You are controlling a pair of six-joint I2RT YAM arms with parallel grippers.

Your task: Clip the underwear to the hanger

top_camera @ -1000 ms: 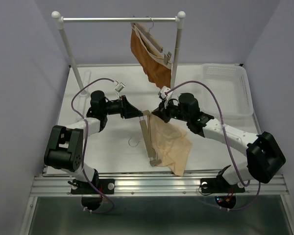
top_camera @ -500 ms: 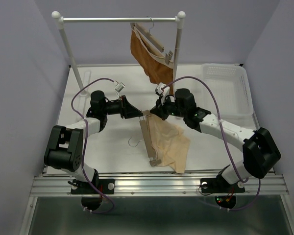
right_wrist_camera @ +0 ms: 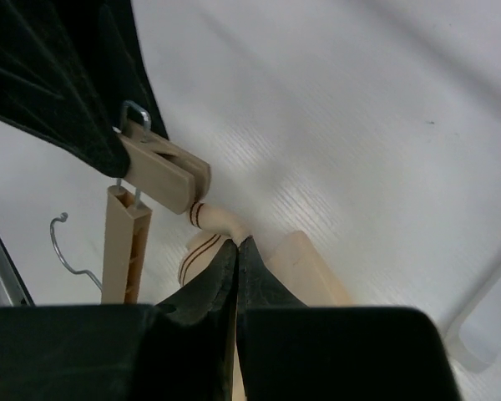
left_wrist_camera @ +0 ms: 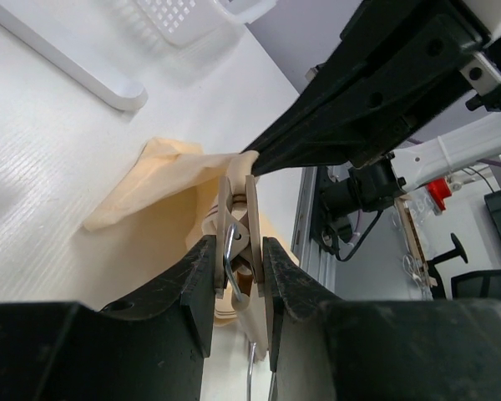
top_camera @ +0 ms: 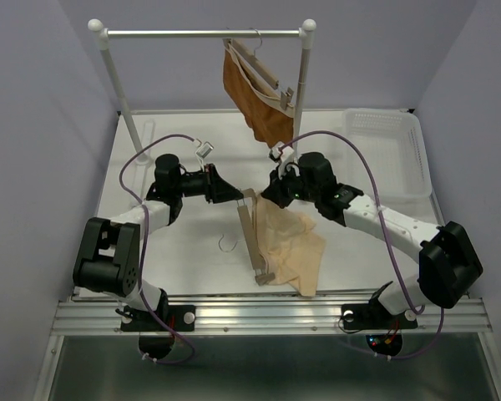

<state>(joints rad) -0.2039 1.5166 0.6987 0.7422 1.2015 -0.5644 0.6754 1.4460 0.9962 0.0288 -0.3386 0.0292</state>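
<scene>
The hanger (top_camera: 253, 242) is held up off the table, its wire hook (top_camera: 228, 244) pointing left. The pale beige underwear (top_camera: 294, 246) hangs to its right. My left gripper (top_camera: 238, 195) is shut on the hanger's far clip (left_wrist_camera: 239, 219) and squeezes it between its fingertips (left_wrist_camera: 202, 259). My right gripper (top_camera: 269, 195) is shut on a corner of the underwear (right_wrist_camera: 213, 219) and holds it just beside that clip (right_wrist_camera: 163, 171). The left wrist view shows the fabric (left_wrist_camera: 163, 180) reaching the clip's mouth. Whether the fabric is inside the clip, I cannot tell.
A rust-brown garment (top_camera: 255, 96) hangs on a twin wooden hanger from the white rack's rail (top_camera: 204, 33) at the back. A white basket (top_camera: 384, 150) stands at the back right. The rack's foot (left_wrist_camera: 67, 58) lies on the table behind the clip.
My right gripper shifted slightly left and back with the underwear's corner, staying next to the clip. My left gripper has kept its hold on the clip.
</scene>
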